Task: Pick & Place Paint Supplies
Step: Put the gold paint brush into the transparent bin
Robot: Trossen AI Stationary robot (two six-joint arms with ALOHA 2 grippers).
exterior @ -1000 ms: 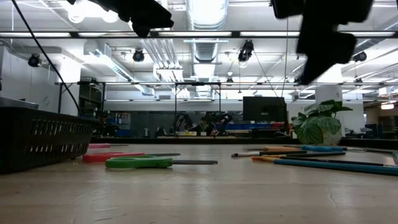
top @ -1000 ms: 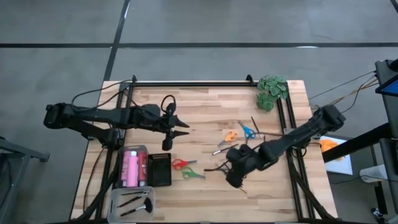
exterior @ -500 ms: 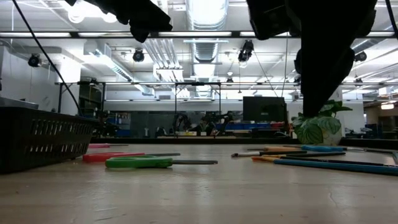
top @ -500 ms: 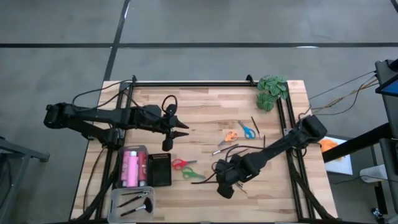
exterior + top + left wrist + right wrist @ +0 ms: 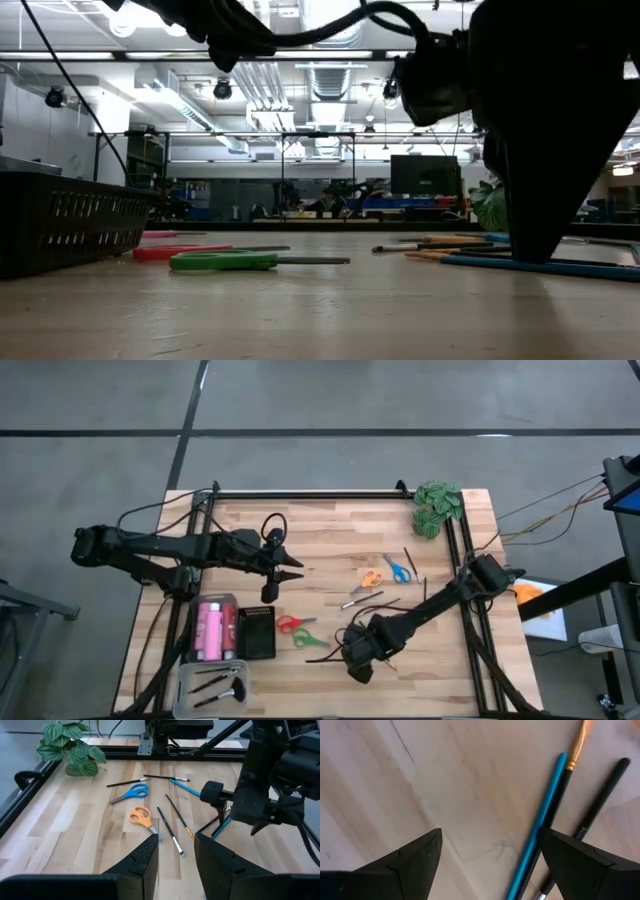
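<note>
Right end effector (image 5: pixel 357 660) low over table (image 5: pixel 330 540)

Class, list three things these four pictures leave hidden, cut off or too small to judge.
- High view: right claw, covered by its own arm.
- Right wrist view: blue-handled brush, cut off at the picture's bottom edge.
- High view: brushes in the clear tray, too small to count.

- My right gripper (image 5: pixel 357 663) hangs low over bare wood, jaws wide, a blue-handled brush (image 5: pixel 540 827) and a dark brush (image 5: pixel 600 795) just beside it.
- Red scissors (image 5: pixel 288 623) and green scissors (image 5: pixel 309 639) lie between it and the black basket (image 5: pixel 256 633).
- I see open tabletop (image 5: pixel 330 530) along the far edge, ahead of the left gripper (image 5: pixel 296 567).
</note>
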